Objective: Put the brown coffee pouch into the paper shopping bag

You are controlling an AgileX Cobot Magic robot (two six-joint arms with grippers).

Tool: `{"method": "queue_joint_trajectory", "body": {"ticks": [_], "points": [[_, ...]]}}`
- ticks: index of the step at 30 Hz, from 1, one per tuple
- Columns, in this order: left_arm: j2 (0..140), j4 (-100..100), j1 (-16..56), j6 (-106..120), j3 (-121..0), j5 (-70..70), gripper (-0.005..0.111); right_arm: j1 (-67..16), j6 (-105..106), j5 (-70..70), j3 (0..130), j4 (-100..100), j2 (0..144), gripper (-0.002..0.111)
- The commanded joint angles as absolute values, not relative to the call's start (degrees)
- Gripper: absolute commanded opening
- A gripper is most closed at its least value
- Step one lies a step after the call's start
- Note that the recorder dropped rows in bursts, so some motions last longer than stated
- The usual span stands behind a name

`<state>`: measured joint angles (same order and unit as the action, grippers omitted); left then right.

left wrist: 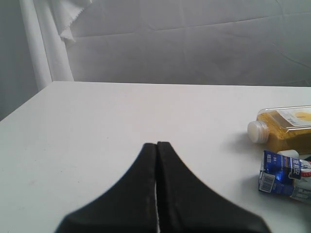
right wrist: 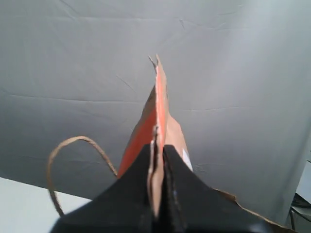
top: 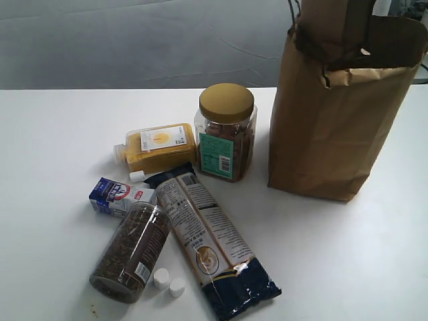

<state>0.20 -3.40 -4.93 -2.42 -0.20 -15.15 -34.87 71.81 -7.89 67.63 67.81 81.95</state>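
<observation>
The white worktop [top: 53, 134] carries the paper shopping bag [top: 334, 127], which stands upright with its torn mouth open. The brown coffee pouch [top: 336, 27] hangs upright at that mouth, pinched edge-on by the right hand [right wrist: 156, 145], which is clamped on it. The left hand [left wrist: 156, 145] sits low over the worktop, fingers pressed together and holding nothing.
</observation>
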Motion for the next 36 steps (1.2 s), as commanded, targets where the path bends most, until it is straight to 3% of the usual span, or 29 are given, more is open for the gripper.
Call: {"method": "queue_joint_trajectory", "body": {"ticks": [1, 5, 7, 11, 13, 16, 19, 22, 23, 36], "points": [[0.0, -3.7, -5.1, -2.6, 0.0, -14.9, 0.0, -34.8, 72.2, -12.1, 68.6, 66.5, 81.7, 0.0], [0.0, -3.7, -5.1, -2.6, 0.0, -14.9, 0.0, -34.8, 72.2, -12.2, 68.6, 66.3, 81.7, 0.005], [0.0, -3.7, -5.1, -2.6, 0.0, -14.9, 0.0, -34.8, 72.2, -11.3, 68.6, 66.2, 81.7, 0.018], [0.0, -3.7, -5.1, -2.6, 0.0, -14.9, 0.0, -34.8, 72.2, -10.9, 68.5, 66.9, 81.7, 0.06], [0.0, -3.7, -5.1, -2.6, 0.0, -14.9, 0.0, -34.8, 72.2, -10.9, 68.5, 68.2, 81.7, 0.07], [0.0, -3.7, -5.1, -2.6, 0.0, -14.9, 0.0, -34.8, 72.2, -10.4, 68.5, 71.1, 80.7, 0.062], [0.0, -3.7, -5.1, -2.6, 0.0, -14.9, 0.0, -34.8, 72.2, -10.0, 68.5, 73.0, 78.6, 0.037], [0.0, -3.7, -5.1, -2.6, 0.0, -14.9, 0.0, -34.8, 72.2, -8.7, 65.9, 72.8, 75.6, 0.004], [0.0, -3.7, -5.1, -2.6, 0.0, -14.9, 0.0, -34.8, 72.2, -8.7, 64.5, 72.7, 74.7, 0.0], [0.0, -3.7, -5.1, -2.6, 0.0, -14.9, 0.0, -34.8, 71.3, -11.1, 42.7, 72.8, 60.2, 0.0]]}}
